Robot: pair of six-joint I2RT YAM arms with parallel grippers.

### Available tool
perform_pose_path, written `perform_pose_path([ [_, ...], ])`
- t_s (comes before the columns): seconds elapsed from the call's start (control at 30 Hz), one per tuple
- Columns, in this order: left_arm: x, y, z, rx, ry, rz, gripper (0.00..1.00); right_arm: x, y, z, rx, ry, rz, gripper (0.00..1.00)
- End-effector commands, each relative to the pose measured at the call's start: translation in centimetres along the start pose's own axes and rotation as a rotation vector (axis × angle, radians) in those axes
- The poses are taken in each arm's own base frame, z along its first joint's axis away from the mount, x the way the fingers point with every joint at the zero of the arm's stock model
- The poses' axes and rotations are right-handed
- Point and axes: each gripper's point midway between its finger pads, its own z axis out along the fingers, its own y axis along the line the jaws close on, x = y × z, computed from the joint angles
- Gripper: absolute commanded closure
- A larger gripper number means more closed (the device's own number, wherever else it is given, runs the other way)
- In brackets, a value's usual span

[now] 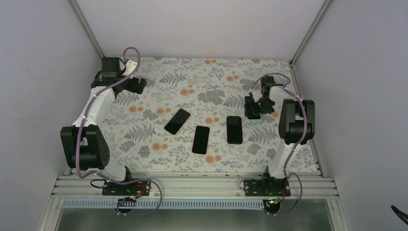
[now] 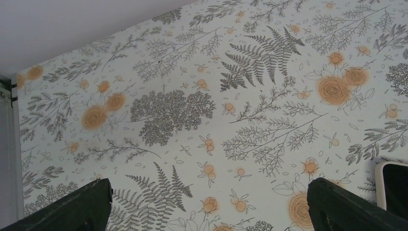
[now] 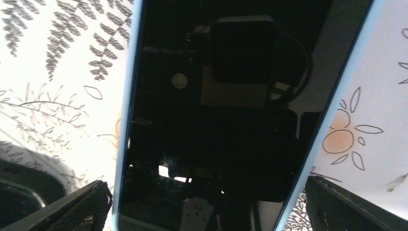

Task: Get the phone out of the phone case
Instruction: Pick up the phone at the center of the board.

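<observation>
Four dark phones lie on the flowered table: a left one (image 1: 177, 121), two middle ones (image 1: 201, 139) and a right one (image 1: 234, 129). In the right wrist view a phone (image 3: 226, 120) in a light blue phone case (image 3: 126, 96) fills the frame, its black screen mirroring the arm. My right gripper (image 3: 208, 185) (image 1: 251, 111) hovers open over it, one finger on each side of the case. My left gripper (image 2: 209, 185) (image 1: 139, 85) is open over bare cloth at the back left, holding nothing. A phone with a cream rim (image 2: 392, 185) shows at that view's right edge.
The flowered cloth (image 1: 211, 86) covers the table between white walls (image 1: 43, 72). Metal corner posts (image 1: 86, 24) rise at the back corners. The arm bases sit on an aluminium rail (image 1: 192, 185) at the near edge.
</observation>
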Motion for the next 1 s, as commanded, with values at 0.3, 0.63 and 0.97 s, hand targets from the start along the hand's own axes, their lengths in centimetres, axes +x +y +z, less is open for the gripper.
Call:
perform_pose_path([
  [0.3,0.0,-0.1,0.5,-0.018,0.027,0.027,0.0,3.9,-1.0,4.5,0.2,0.17,-0.005,0.07],
  [0.63,-1.3,-5.5,1.1,0.094,0.093,0.171,0.0,3.8,-1.3,3.4,0.24,0.088,-0.031,0.45],
  [0.97,-5.2,-17.9,0.3,0.704,0.111,0.203,0.0,-2.8,7.6,-5.7,0.197,-0.153,-0.259,0.47],
])
